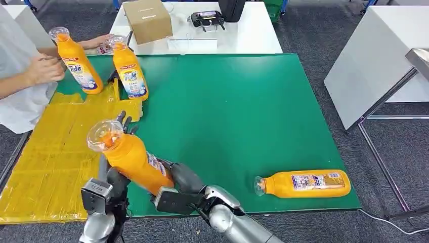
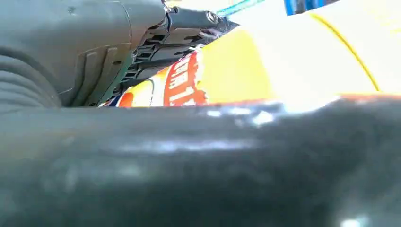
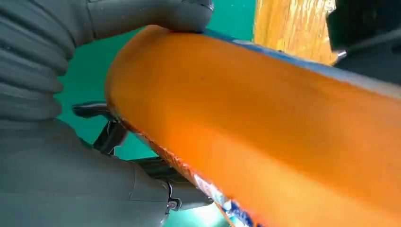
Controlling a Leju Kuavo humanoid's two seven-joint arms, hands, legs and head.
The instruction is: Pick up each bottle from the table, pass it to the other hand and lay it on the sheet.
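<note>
Four orange bottles, placed against the yellow sheet [image 1: 50, 162].

The held bottle [image 1: 129, 157] tilts, clear cap toward the sheet, over the sheet's right edge, held at its base and middle. Two upright bottles stand at the sheet's far end: one [image 1: 77, 61] at its far left corner, the other [image 1: 129, 68] at its far right corner. The fourth bottle [image 1: 303, 184] lies on its side well right of the sheet, cap pointing toward it.

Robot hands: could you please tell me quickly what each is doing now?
Left robot hand: gripping the orange bottle.
Right robot hand: gripping the same bottle.
</note>
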